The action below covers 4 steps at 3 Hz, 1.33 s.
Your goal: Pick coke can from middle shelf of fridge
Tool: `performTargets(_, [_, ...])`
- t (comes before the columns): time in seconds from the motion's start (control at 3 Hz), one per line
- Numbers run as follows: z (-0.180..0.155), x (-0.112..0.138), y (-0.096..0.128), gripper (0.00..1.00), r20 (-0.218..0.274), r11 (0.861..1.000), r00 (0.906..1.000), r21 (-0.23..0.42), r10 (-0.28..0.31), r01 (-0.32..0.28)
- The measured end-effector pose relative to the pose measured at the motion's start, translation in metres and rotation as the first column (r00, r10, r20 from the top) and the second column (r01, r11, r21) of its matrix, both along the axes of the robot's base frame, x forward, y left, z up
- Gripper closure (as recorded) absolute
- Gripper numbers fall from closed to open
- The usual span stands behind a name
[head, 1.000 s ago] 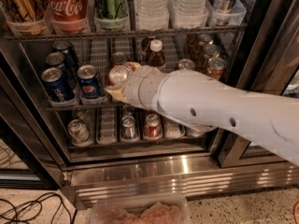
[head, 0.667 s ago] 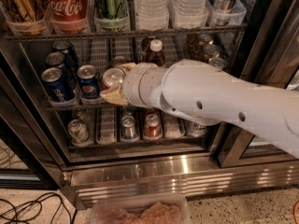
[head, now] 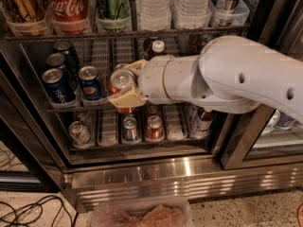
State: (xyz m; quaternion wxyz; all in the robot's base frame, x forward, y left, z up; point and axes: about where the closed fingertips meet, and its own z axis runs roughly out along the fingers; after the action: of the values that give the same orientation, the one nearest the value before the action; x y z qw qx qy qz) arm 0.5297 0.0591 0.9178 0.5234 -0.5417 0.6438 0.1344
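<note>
The coke can (head: 120, 81) shows its silver top and a bit of red side at the front of the middle shelf (head: 71, 109), in the centre lane of the fridge (head: 28, 141). My gripper (head: 125, 83) reaches in from the right on a thick white arm. Its tan fingers (head: 127, 98) sit above and below the can, shut on it. The lower part of the can is hidden behind the lower finger. Blue Pepsi cans (head: 90, 82) stand just left of it on the same shelf.
The rack above holds clear bins with a big Coca-Cola can (head: 68, 4), a green can (head: 111, 1) and water bottles (head: 151, 4). A brown bottle (head: 156, 48) stands behind my wrist. Cans (head: 129, 127) sit on the bottom rack. Stainless base (head: 165, 174), door frame (head: 241, 136), floor cables (head: 28, 212).
My arm has risen and swung across the shelf's right side. The gripper with the can has shifted slightly right and toward the shelf front.
</note>
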Motion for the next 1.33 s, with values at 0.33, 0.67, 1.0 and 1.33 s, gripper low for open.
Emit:
performTargets(0.33, [-0.009, -0.017, 0.007, 1.0, -0.034, 0.997, 0.9964, -0.012, 0.078, -0.078])
performTargets(0.67, [-0.011, -0.017, 0.008, 1.0, -0.039, 0.996, 0.9957, -0.011, 0.084, -0.085])
performTargets(1.0, [-0.011, -0.026, 0.006, 1.0, -0.057, 0.991, 0.9893, 0.01, 0.134, -0.134])
performTargets(1.33, [-0.009, -0.044, 0.002, 1.0, -0.105, 0.976, 0.9709, 0.055, 0.215, -0.211])
